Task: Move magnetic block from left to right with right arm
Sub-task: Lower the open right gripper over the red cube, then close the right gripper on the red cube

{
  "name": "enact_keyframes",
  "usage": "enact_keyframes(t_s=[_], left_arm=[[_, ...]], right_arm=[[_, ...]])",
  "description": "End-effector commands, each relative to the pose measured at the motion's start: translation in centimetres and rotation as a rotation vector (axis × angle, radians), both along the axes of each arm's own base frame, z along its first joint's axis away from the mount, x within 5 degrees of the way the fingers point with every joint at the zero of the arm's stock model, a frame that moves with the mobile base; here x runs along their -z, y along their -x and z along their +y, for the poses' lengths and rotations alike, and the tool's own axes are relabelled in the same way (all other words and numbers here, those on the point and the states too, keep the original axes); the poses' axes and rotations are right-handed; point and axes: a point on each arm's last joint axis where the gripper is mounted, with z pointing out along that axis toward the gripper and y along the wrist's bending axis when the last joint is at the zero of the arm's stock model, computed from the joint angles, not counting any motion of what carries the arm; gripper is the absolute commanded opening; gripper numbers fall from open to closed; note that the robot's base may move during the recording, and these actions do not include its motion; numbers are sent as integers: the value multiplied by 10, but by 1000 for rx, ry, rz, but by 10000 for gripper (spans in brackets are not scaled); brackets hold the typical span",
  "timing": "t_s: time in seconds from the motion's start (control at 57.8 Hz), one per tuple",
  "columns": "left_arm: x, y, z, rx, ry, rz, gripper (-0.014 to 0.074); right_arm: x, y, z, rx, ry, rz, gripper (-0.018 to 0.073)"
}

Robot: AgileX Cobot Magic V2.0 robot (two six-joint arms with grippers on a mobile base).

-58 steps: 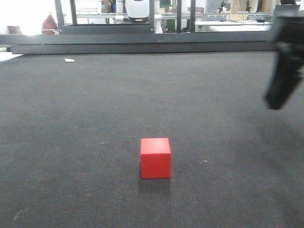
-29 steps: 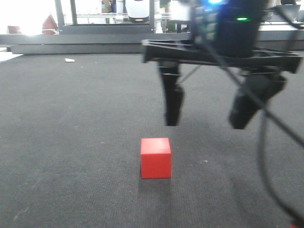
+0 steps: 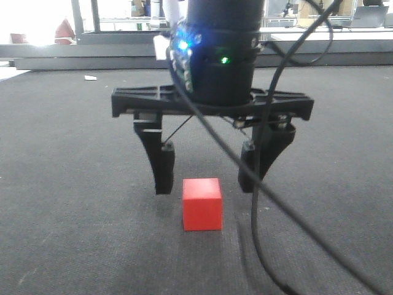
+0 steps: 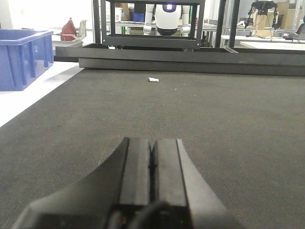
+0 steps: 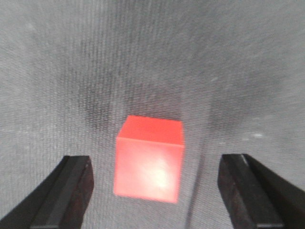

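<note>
At the upper left of the front view a white scrap lies on the dark mat, well apart from everything else. Toward the middle, the right arm comes down from the top edge, with a blue light and a green light glowing on it and black cables looping down at its right. The right gripper is spread wide and holds nothing. Its 2 fingers hang on either side of the red block, tips about level with the block's top face in the frame and clear of its sides. The block sits flat on the mat, just below the middle of the frame. Seen from the right wrist, the block lies between the fingers, nearer the left one, with bare mat on each side. Seen from the left wrist, a blue crate stands at the left, off the mat. At bottom centre the left gripper has its fingers pressed together with nothing between them.
</note>
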Motion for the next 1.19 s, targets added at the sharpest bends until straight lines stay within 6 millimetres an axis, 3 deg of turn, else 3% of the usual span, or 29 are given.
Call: enact_keyframes(t_s=[0.0,0.553,0.622,0.778,0.864,1.003,1.176], left_arm=[[-5,1,0,1,19,-87,-117],[-5,1,0,1,19,-87,-117],[-5,1,0,1,19,-87,-117],[-5,1,0,1,19,-87,-117],[-5,1,0,1,19,-87,-117],[-5,1,0,1,19,-87,-117],[-5,1,0,1,19,-87,-117]], right_arm=[[-19,-3,1,18,-47,-61,632],[-6,-4,8,29,-31,-41,626],[-6,-4,8,28,-28,-42,580],[-6,-4,7,26,-24,-45,368],[-6,-4,7,26,-24,-45,307],[-13,-3,6,26,-37,-59,298],[-40,3,-4,16,-72,-138,298]])
